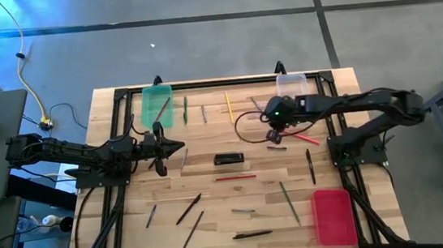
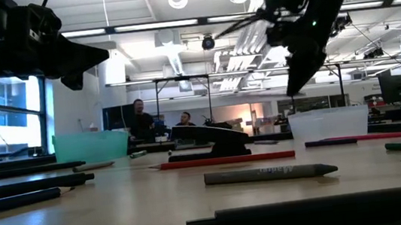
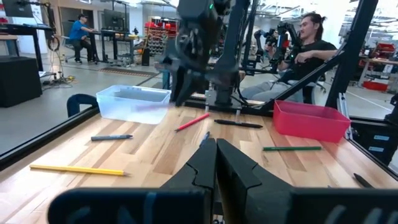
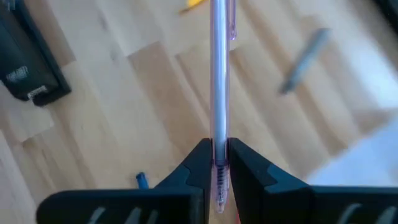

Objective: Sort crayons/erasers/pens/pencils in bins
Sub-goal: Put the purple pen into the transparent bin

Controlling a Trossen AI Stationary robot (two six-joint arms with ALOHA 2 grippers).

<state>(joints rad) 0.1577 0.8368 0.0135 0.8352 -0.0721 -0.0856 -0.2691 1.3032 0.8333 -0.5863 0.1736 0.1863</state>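
Note:
My right gripper (image 1: 275,135) hangs above the table's right middle, below the clear bin (image 1: 291,83), shut on a translucent pinkish pen (image 4: 219,81). In the low view it (image 2: 297,79) stands well off the wood. My left gripper (image 1: 180,146) waits shut at the left middle, level, next to the green bin (image 1: 157,106); its fingers (image 3: 216,163) hold nothing. The red bin (image 1: 333,217) sits at the near right. Pens and pencils lie flat and scattered on the wood. My right gripper pinches the pen between its two fingers near the pen's spring-tip end (image 4: 219,160). The rest of the pen, with its clip (image 4: 232,25), runs straight on beyond the fingertips. The fingers slant down from the right. The pen is lifted clear of the table.
A black block (image 1: 228,158) lies mid-table, a red pencil (image 1: 235,177) just near of it, a yellow pencil (image 1: 229,107) at the far side. Dark pens (image 1: 252,234) and a grey crayon (image 2: 270,173) lie toward the near edge. A black frame rims the table; people sit beyond it.

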